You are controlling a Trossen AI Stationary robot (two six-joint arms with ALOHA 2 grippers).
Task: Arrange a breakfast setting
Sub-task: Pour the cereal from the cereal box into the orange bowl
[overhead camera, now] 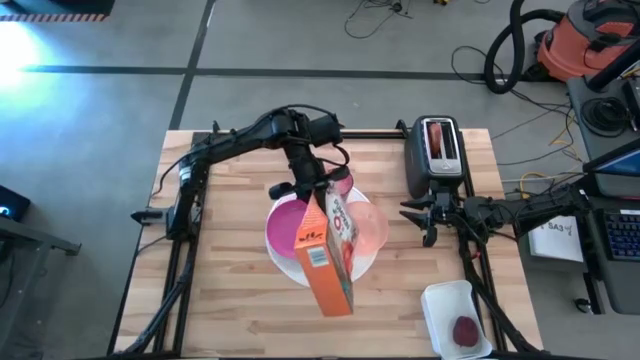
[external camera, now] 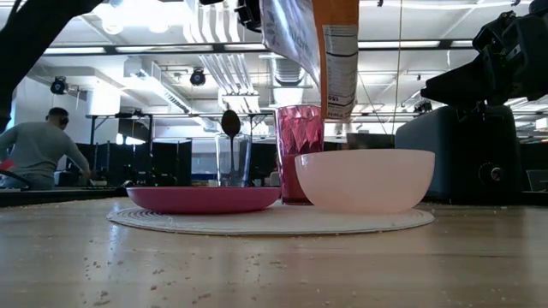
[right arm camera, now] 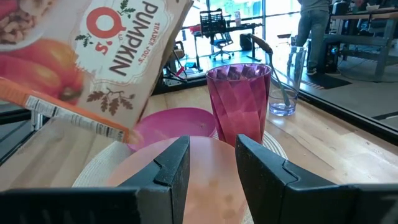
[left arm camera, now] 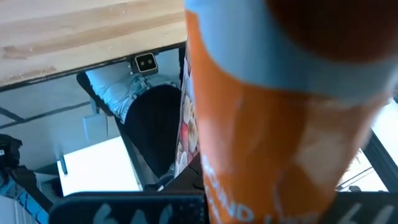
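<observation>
Landmark: big white round disc [overhead camera: 290,262] at mid-table. On it, the magenta plate [overhead camera: 288,226] lies on the side toward the left arm's base, and the translucent pink bowl [overhead camera: 368,228] sits on the side toward the toaster [overhead camera: 437,156], plate and bowl just beside each other. Pink tumbler [external camera: 299,154] stands upright at the disc's far edge, behind the gap between plate and bowl. Left gripper [overhead camera: 312,186] is above the disc, fingers clamped on an orange cereal box [overhead camera: 330,250], which hangs tilted over the plate and bowl, clear of both. Right gripper [right arm camera: 211,163] waits off the disc on the toaster side, low and pointed at the bowl, its fingers [right arm camera: 177,163] parted with nothing between them. Beyond the disc's far edge a clear glass [external camera: 232,159] holds a spoon [external camera: 230,125] upright. White tray [overhead camera: 456,318] with a small dark-red fruit [overhead camera: 465,330] sits well apart from the disc, at the table's near right corner.
</observation>
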